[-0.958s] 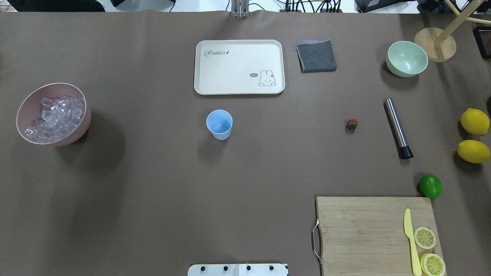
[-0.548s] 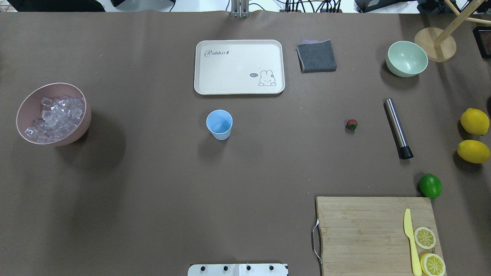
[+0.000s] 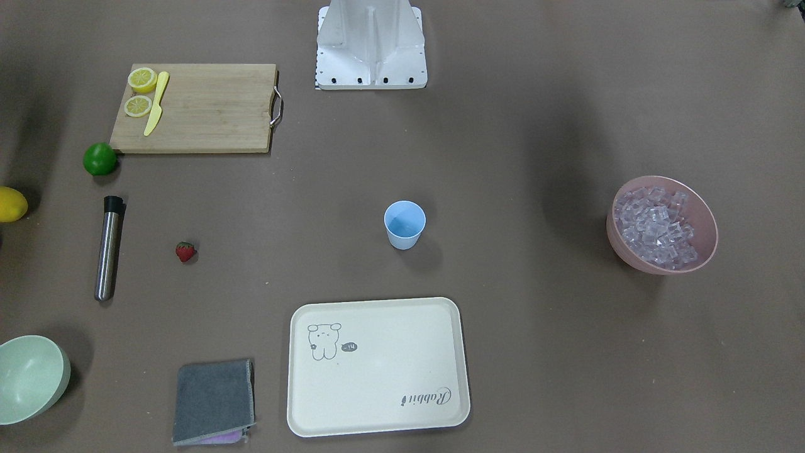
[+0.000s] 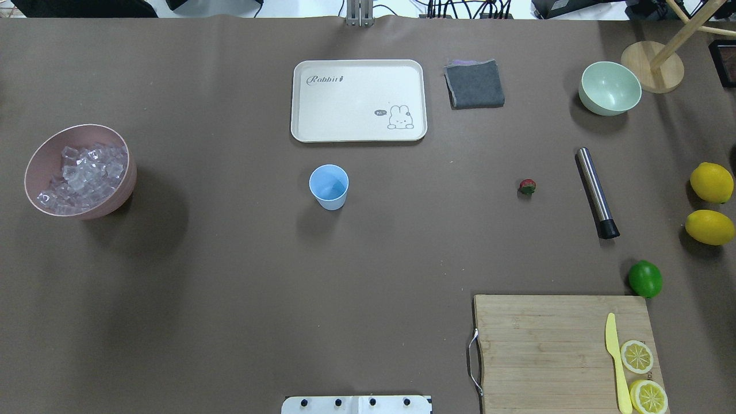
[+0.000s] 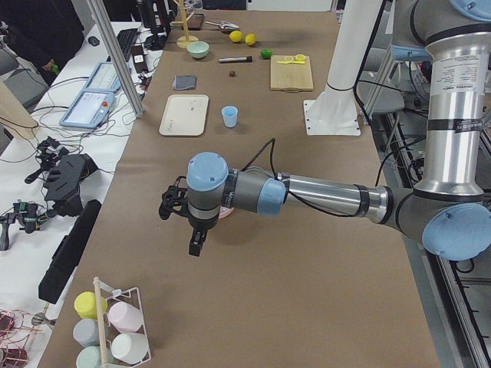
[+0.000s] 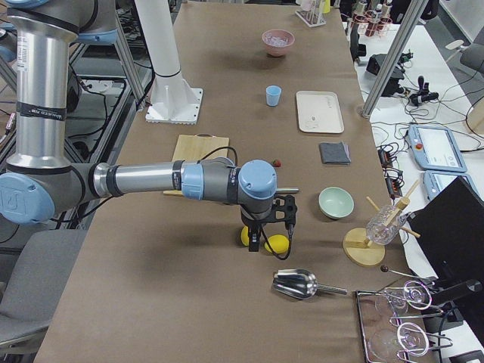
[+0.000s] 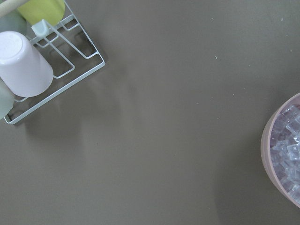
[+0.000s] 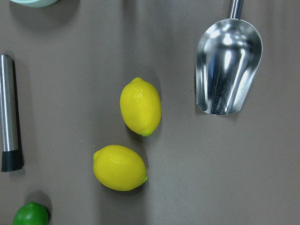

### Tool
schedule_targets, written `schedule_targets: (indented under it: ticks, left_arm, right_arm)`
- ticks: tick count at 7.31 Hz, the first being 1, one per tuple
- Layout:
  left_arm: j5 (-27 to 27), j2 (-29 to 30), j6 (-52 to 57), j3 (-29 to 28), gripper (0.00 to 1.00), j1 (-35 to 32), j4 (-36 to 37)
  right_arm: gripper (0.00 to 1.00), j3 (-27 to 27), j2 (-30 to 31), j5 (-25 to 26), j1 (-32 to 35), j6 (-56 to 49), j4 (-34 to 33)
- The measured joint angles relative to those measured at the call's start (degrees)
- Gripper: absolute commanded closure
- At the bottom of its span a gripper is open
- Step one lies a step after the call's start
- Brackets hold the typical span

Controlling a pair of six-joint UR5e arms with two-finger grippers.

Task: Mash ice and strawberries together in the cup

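The light-blue cup [image 4: 329, 185] stands upright mid-table, and nothing shows inside it [image 3: 404, 223]. The strawberry [image 4: 527, 186] lies on the mat to the cup's right. The ice [image 4: 86, 172] fills a pink bowl [image 4: 118, 198] at the far left. My left gripper [image 5: 196, 244] hangs over the table's end beside that bowl. It shows only in the exterior left view, so I cannot tell its state. My right gripper [image 6: 257, 243] hovers over two lemons [image 8: 139, 107] at the other end. It shows only in the exterior right view, and I cannot tell its state either.
A steel muddler [image 4: 597, 192] lies right of the strawberry. A cream tray [image 4: 359, 100], grey cloth [image 4: 474, 84] and green bowl [image 4: 609, 87] line the far side. A lime [image 4: 644, 279] sits by a cutting board [image 4: 546, 345]. A metal scoop [image 8: 228, 70] and a cup rack [image 7: 47, 61] lie at the ends.
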State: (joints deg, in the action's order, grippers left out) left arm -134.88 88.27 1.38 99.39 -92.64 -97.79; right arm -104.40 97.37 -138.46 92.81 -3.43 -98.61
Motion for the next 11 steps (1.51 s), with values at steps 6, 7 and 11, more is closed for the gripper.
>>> schedule_targets:
  ticks: [6,7,11]
  left_arm:
    - [0.03,0.38,-16.64,1.09,0.03,6.95,-9.04]
    - [1.50,0.78,-23.23,1.43,0.03,10.13,-12.12]
    - [6.53,2.82,-39.13,5.61,0.03,20.15,-14.66]
  right_arm:
    - [0.00,-0.18,-0.27,0.18,0.00,0.07,0.00]
    - [0.00,-0.18,-0.31,0.17,0.00,0.08,0.02]
    - [0.00,-0.12,-0.20,0.21,0.00,0.01,1.63]
